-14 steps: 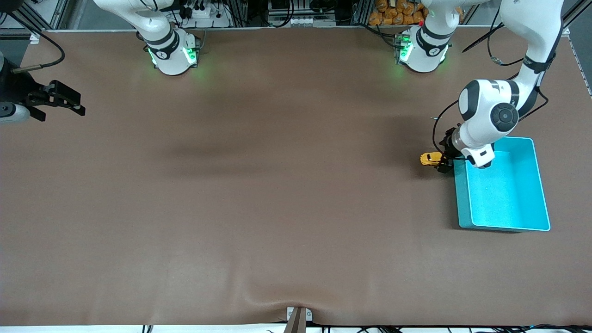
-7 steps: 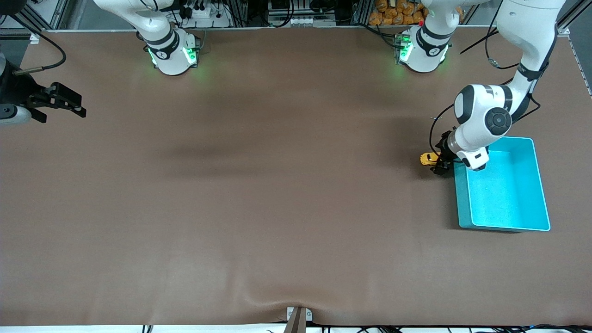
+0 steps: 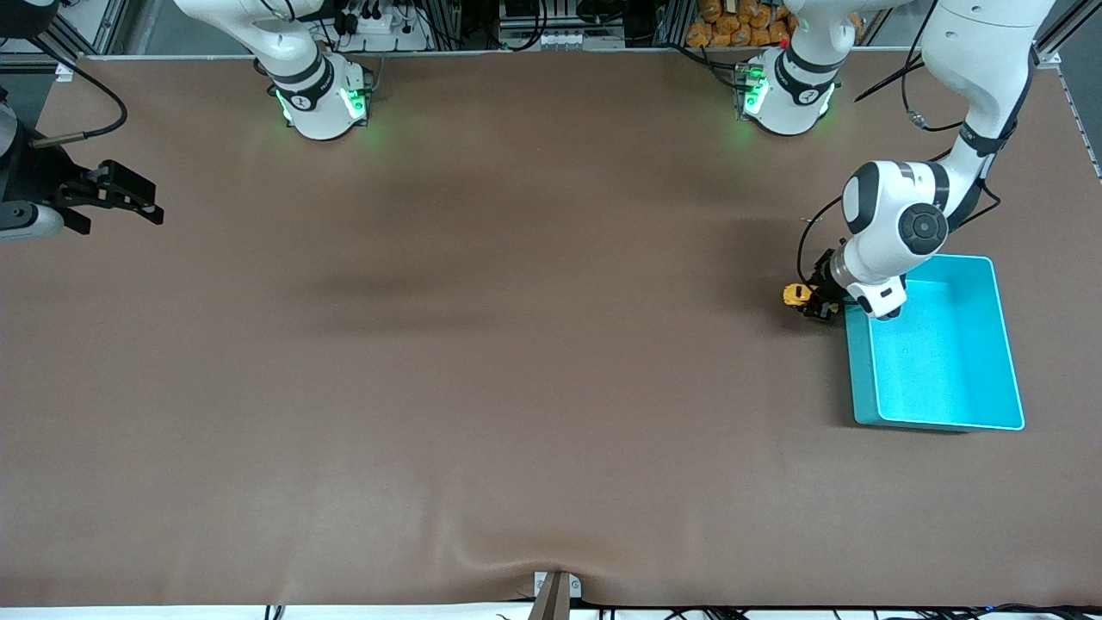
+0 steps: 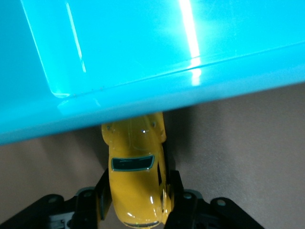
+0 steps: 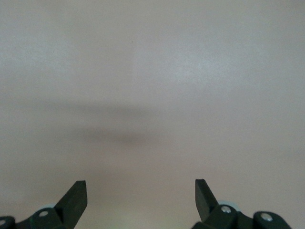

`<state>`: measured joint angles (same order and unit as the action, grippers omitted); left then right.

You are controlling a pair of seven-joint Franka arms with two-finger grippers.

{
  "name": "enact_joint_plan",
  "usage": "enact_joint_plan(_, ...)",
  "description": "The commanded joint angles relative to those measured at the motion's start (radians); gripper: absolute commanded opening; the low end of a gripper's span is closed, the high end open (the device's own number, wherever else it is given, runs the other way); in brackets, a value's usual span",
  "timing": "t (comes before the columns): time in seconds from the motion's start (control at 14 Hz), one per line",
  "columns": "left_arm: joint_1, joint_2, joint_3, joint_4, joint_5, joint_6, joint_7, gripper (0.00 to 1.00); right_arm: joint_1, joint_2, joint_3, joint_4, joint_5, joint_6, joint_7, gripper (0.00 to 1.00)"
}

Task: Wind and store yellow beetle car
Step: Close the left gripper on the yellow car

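The yellow beetle car (image 3: 794,295) is on the brown table right beside the turquoise bin (image 3: 861,370), at the bin's corner farther from the front camera. My left gripper (image 3: 818,304) is closing on the car, one finger on each side. In the left wrist view the car (image 4: 136,191) sits between the black fingers (image 4: 175,188) of the left gripper (image 4: 138,180), its nose under the bin's rim (image 4: 167,93). My right gripper (image 3: 116,194) waits open and empty over the right arm's end of the table; it also shows in the right wrist view (image 5: 140,191).
The bin holds nothing that I can see. The two arm bases (image 3: 323,99) stand along the table's edge farthest from the front camera. A small bracket (image 3: 555,590) sits at the table's near edge.
My left wrist has shifted a little away from the bin and come down over the car, covering more of it. The car has barely moved. The right gripper has drifted slightly.
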<state>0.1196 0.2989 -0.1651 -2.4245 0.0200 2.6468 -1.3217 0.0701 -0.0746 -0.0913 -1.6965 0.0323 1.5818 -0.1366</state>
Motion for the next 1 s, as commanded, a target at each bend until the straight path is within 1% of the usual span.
enact_joint_plan(0.0, -0.032, -0.038, -0.005, 0.004, 0.015, 0.002, -0.017, 0.0, 0.01, 0.002, -0.008, -0.002, -0.015, 0.007, 0.006, 1.0)
enact_joint_plan(0.14, -0.046, -0.078, -0.01, 0.025, 0.017, -0.023, -0.013, 0.0, 0.008, 0.002, -0.008, -0.002, -0.017, 0.007, 0.006, 1.0)
enact_joint_plan(0.21, -0.049, -0.087, -0.03, 0.056, 0.018, -0.066, -0.008, 0.0, 0.007, 0.002, -0.008, -0.002, -0.017, 0.007, 0.006, 1.0)
enact_joint_plan(0.29, -0.049, -0.095, -0.045, 0.102, 0.028, -0.121, -0.007, 0.0, 0.005, 0.002, -0.01, -0.002, -0.017, 0.009, 0.006, 1.0)
enact_joint_plan(0.5, -0.047, -0.096, -0.051, 0.26, 0.1, -0.307, 0.015, 0.0, 0.007, 0.004, -0.01, 0.003, -0.017, 0.009, 0.006, 1.0)
enact_joint_plan(0.57, -0.044, -0.096, -0.05, 0.303, 0.104, -0.353, 0.05, 0.0, 0.008, 0.006, -0.01, 0.003, -0.017, 0.009, 0.009, 1.0)
enact_joint_plan(0.71, -0.035, -0.095, -0.041, 0.369, 0.103, -0.407, 0.183, 0.0, 0.014, 0.009, -0.008, 0.005, -0.015, 0.009, 0.02, 1.0)
enact_joint_plan(0.93, 0.021, -0.092, -0.039, 0.416, 0.104, -0.409, 0.402, 0.0, 0.016, 0.016, -0.008, 0.009, -0.014, 0.024, 0.02, 1.0)
